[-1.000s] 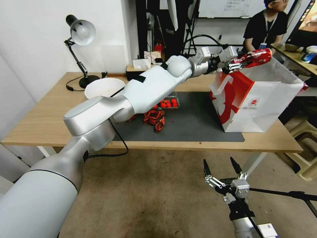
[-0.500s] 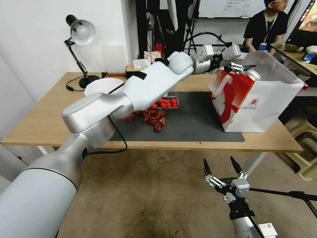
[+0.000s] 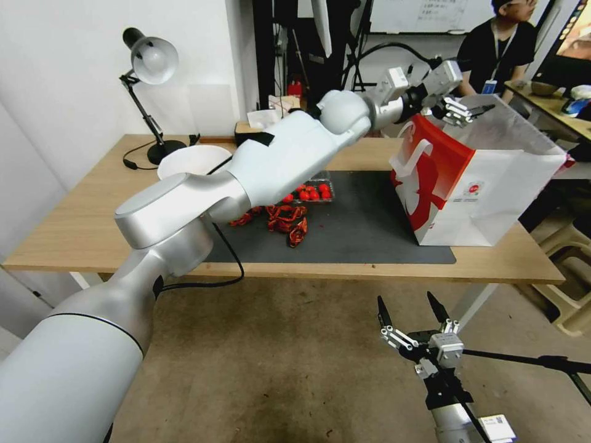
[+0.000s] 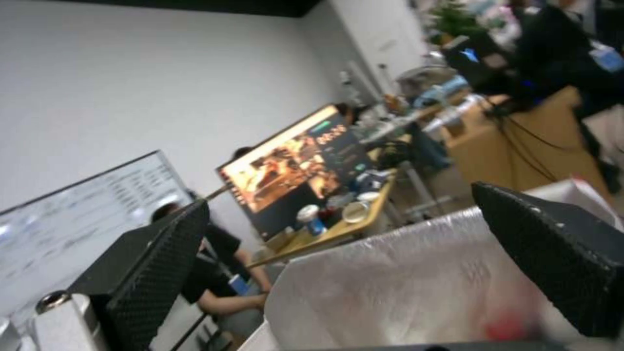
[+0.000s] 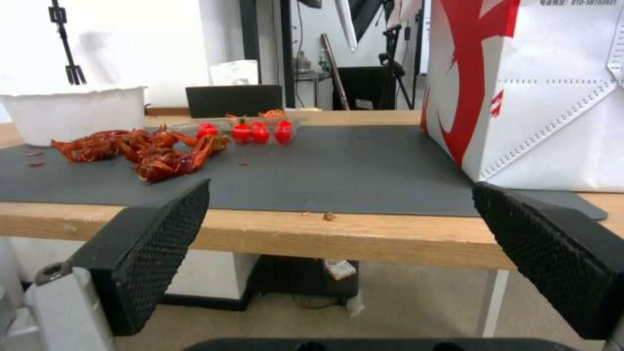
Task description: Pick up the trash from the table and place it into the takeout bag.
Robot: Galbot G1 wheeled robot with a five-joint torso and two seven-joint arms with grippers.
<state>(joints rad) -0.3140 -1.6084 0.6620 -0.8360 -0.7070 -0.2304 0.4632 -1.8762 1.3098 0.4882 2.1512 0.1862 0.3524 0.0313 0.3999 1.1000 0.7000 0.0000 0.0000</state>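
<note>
The red-and-white takeout bag [image 3: 486,184] stands open on the right end of the table [image 3: 80,227]. My left gripper [image 3: 471,111] hovers open over the bag's mouth with nothing between its fingers. In the left wrist view the bag's white inside [image 4: 403,273] lies under the left gripper [image 4: 338,195], with a blurred red shape [image 4: 514,327] deep in it. A clear plastic container [image 3: 314,191] of red tomatoes and a heap of red crayfish shells [image 3: 286,220] lie on the dark mat [image 3: 363,224]. My right gripper [image 3: 411,311] waits open below the table's front edge.
A white bowl [image 3: 194,161] sits at the mat's back left, partly behind my left arm. A desk lamp [image 3: 151,61] and a dark tissue box [image 3: 252,132] stand along the table's back edge. A plastic stool [image 3: 569,295] is on the floor to the right.
A second ago my left gripper held a crushed red can over the bag. It has opened, the can is gone from its fingers, and the gripper has risen slightly.
</note>
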